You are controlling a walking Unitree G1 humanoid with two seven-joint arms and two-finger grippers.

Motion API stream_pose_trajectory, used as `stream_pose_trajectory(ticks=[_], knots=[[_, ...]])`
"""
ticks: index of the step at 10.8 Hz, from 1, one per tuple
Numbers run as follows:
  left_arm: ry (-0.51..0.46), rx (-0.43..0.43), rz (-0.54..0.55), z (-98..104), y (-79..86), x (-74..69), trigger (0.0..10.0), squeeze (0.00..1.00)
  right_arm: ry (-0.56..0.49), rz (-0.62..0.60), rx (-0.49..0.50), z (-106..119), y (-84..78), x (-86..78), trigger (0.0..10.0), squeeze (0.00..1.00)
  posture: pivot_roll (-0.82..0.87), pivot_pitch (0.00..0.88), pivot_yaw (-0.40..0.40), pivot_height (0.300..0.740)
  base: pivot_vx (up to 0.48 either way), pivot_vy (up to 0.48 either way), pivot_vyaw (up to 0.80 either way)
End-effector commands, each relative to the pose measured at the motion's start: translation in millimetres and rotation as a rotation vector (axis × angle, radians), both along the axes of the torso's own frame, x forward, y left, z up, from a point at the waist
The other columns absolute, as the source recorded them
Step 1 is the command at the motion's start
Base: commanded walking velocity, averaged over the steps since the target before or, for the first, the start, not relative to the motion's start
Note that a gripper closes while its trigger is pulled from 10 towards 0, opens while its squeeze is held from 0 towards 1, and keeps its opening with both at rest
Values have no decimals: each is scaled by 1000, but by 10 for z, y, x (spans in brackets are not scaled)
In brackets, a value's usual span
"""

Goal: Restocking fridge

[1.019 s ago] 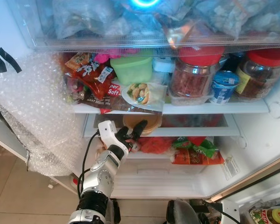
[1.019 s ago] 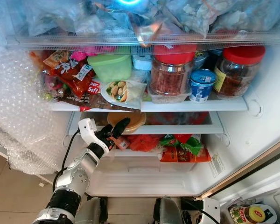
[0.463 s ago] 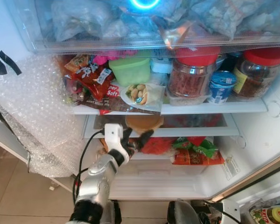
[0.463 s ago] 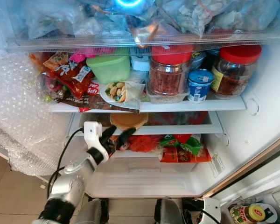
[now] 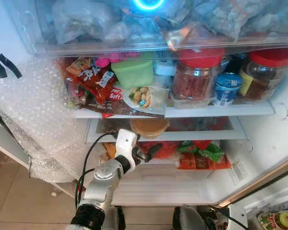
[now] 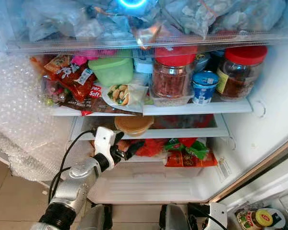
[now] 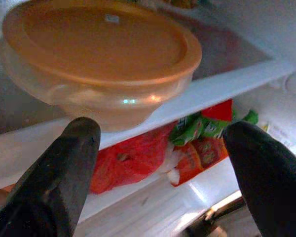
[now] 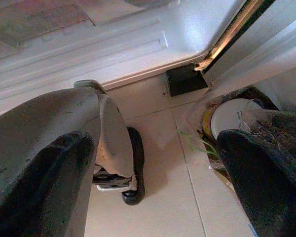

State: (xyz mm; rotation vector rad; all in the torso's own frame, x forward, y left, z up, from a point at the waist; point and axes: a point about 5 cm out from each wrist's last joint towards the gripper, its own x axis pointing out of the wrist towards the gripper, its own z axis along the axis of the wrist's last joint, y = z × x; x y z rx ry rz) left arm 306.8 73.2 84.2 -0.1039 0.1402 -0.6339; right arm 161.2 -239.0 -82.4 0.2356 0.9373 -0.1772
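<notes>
Left pincer (image 5: 146, 154) spread wide, nothing held, reaching into the fridge just below the glass shelf (image 5: 201, 135). Straight ahead on that shelf, the orange-lidded bowl (image 7: 101, 59), overhanging the front edge slightly. Beneath, a red bag (image 7: 128, 158) and green-and-red packets (image 5: 201, 155). Best to push the bowl back by its wall, slow and level, avoiding a tip off the lip. Right pincer (image 8: 153, 163) hanging idle, also open and empty, over the floor tiles (image 8: 158, 207).

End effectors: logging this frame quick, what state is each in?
Left end effector: open, empty, below the round orange-lidded plastic bowl.
Right end effector: open, empty.
</notes>
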Motion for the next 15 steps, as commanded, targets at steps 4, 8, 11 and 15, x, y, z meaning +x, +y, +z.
stream_pose_trajectory(ticks=[4,8,11,15], knots=[[-29,42,33,49,-99,208,10000,0,-4,-13,23,-14,58,2,10000,0,-23,106,55,636,0,0,0],[-12,48,41,72,-272,345,10000,0,-5,-12,23,-13,60,7,10000,0,-29,109,56,636,0,0,0],[-72,23,11,87,-134,251,10000,0,-5,-16,25,-15,64,3,10000,0,-18,113,61,636,0,0,0],[-105,83,-9,4,158,-79,10000,0,0,-4,24,-13,53,2,10000,0,4,108,57,636,0,0,0]])
